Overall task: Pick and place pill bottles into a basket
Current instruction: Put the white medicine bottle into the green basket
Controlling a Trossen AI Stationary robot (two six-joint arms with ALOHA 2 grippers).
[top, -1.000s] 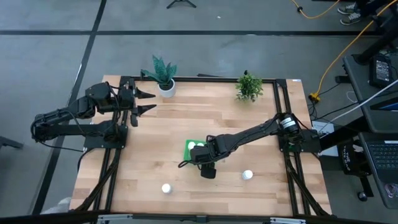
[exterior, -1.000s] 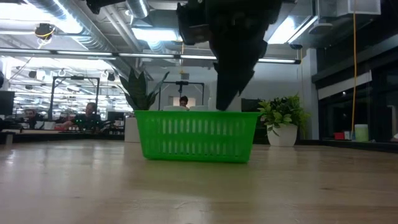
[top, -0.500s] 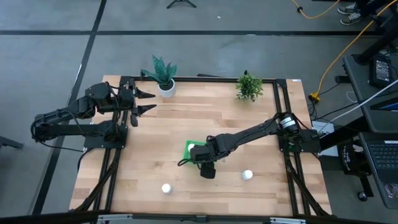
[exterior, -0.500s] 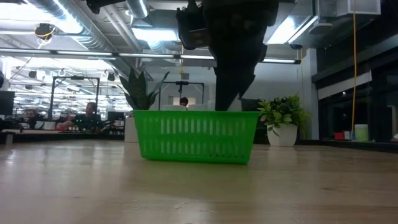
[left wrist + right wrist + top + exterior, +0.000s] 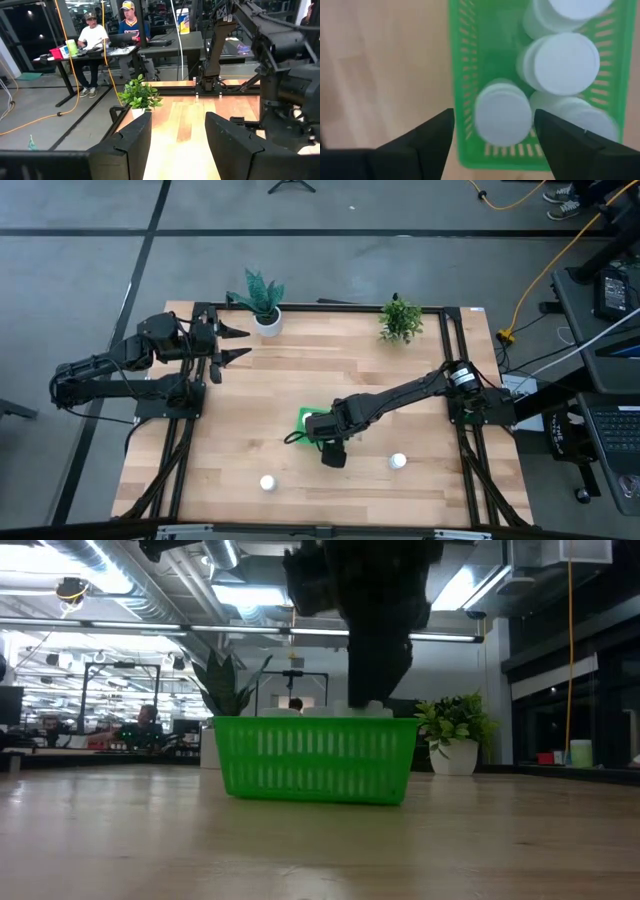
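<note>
Basket mostly under right arm

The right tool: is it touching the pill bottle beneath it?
Apart. The right wrist view shows the right tool open, gaps between its fingers and the pill bottle in the basket.

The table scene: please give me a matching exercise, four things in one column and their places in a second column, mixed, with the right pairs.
Things:
1. basket
2. left tool
3. right tool
4. loose pill bottles

Places:
A. open, directly above the basket
B. on bare wood near the table's front edge
C. under the right arm, bottles inside
D. open, near the white-potted plant

Pairs: 1-C, 2-D, 3-A, 4-B
</note>
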